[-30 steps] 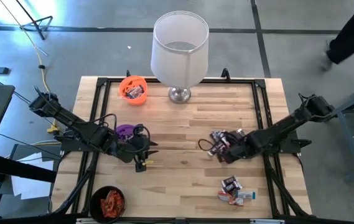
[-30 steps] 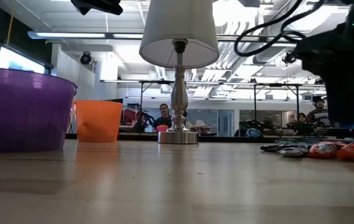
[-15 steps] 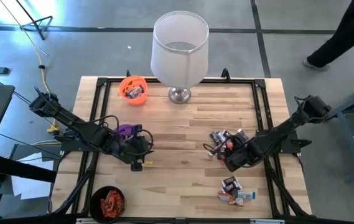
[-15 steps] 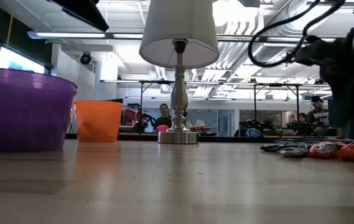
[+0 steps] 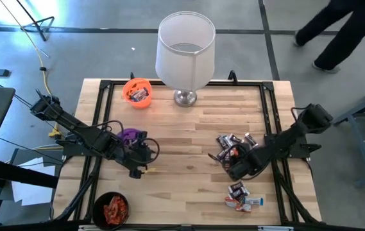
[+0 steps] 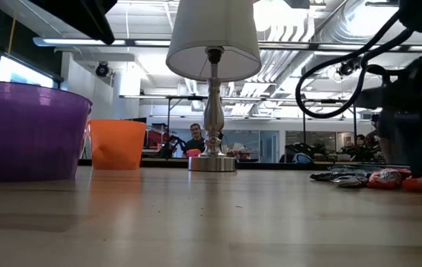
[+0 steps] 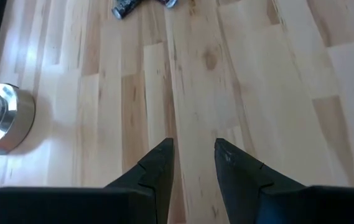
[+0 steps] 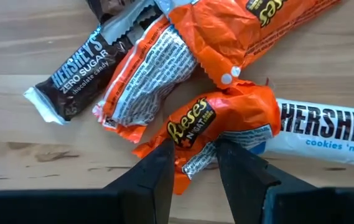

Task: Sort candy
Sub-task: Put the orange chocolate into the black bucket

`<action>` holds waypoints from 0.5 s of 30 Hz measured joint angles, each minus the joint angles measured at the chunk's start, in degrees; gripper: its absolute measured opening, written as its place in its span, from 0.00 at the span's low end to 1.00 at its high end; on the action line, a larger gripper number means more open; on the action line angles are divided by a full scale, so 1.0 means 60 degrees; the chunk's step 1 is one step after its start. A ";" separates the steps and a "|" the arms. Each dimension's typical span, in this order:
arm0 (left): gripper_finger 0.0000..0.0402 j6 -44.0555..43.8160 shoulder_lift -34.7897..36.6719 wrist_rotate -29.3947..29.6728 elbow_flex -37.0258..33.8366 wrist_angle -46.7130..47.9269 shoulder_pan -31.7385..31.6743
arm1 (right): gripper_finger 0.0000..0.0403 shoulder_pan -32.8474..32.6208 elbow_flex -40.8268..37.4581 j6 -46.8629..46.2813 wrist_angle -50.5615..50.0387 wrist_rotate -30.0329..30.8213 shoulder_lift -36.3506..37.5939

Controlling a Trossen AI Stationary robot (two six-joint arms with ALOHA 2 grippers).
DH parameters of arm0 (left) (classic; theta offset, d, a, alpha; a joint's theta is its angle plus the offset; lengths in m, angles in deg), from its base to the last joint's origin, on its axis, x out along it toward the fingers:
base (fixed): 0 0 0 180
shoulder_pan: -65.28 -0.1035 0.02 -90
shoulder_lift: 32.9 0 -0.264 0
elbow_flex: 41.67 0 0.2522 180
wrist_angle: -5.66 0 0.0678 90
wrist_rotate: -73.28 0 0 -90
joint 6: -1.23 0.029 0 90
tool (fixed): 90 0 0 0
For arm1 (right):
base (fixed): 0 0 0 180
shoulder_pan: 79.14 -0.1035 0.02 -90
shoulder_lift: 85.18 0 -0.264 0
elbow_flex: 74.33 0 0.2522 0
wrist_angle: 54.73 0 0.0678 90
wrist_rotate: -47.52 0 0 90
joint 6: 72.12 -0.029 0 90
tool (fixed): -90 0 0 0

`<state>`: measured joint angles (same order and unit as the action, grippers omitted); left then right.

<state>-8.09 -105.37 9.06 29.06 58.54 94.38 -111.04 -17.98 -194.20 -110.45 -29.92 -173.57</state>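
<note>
My right gripper [image 5: 230, 169] points down over the near end of a candy pile [image 5: 228, 142] at the table's right. In the right wrist view it [image 8: 192, 152] is open, fingers either side of the near end of an orange Reese's candy [image 8: 226, 115]. Beside that candy lie a brown Hershey's [image 8: 77, 68], a white Hershey's [image 8: 326, 127] and other orange candies [image 8: 145, 74]. A second small pile [image 5: 241, 196] lies nearer the front edge. My left gripper [image 5: 144, 170] hangs open and empty [image 7: 192, 149] over bare wood, just in front of the purple cup [image 5: 129, 135]. My right gripper comes from above, pointing down, with its fingers on either side of the orange candy's near end [image 8: 192, 163]. Whether they touch the wrapper I cannot tell. The candy lies flat on the table.
An orange cup [image 5: 137, 92] holding candy stands at the far left, and a black cup [image 5: 111, 208] with orange-red candy at the near left. A lamp [image 5: 185, 51] stands at the far middle. The table's middle [image 5: 182, 147] is bare wood. A person [image 5: 336, 25] walks beyond the far right corner.
My right gripper has gone down and toward the table's near edge, rolling about its own line, and now stands low at the pile's near end. My left gripper has tipped and rolled a little, and has also come down and moved level a little. Neither has opened or shut. The candy has not moved.
</note>
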 joint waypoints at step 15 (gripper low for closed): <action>0.26 -0.0007 0.0000 -0.0066 0.0000 0.0204 0.0000 | 0.32 -0.0001 0.0016 0.0923 0.0099 0.0139 -0.0687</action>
<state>-8.13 -105.37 8.67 29.06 59.76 94.38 -111.04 -17.89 -188.66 -109.86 -29.09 -177.69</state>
